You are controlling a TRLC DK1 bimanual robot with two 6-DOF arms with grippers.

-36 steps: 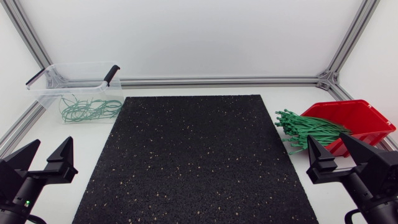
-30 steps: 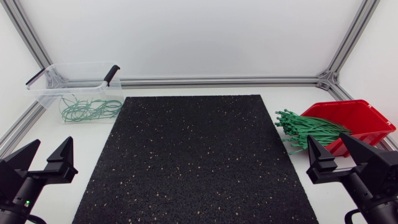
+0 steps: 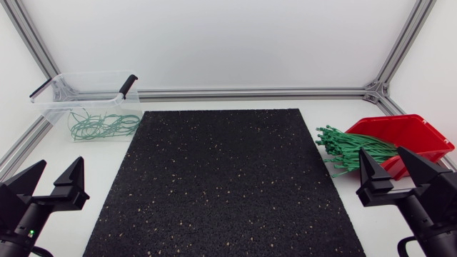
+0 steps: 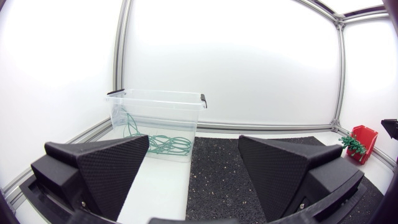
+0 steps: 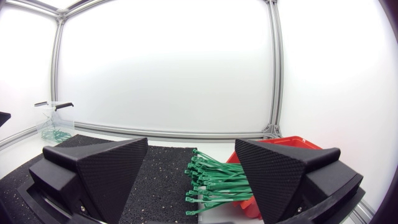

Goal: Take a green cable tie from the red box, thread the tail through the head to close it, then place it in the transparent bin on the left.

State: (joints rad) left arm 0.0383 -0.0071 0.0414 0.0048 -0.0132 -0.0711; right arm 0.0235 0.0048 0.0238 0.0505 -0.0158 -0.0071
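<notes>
At the table's far left corner sits the transparent plastic bin (image 3: 50,107) with black clip handles. Several closed green tie loops (image 3: 103,125) lie on its floor.

Left side, nearer me: my left gripper (image 3: 61,163) hangs over the bare white table top (image 3: 100,157), just beside the mat's left edge. Its two wedge fingers are spread wide and nothing is between them. The left wrist view agrees, looking through the gap across to the bin, well ahead.

Centre: a black speckled rubber mat (image 3: 221,178) covers the middle of the table, nothing on it.

Right of the mat: a bundle of straight green cable ties (image 3: 350,146) fans out of the open front of the red plastic box (image 3: 414,132). Their ends reach over the white table towards the mat's right edge.

Right side, nearer me: my right gripper (image 3: 380,151) hangs just on the near side of the box. Fingers are wide apart and hold nothing. In the right wrist view the bundle lies ahead of the gap and below it, untouched.
</notes>
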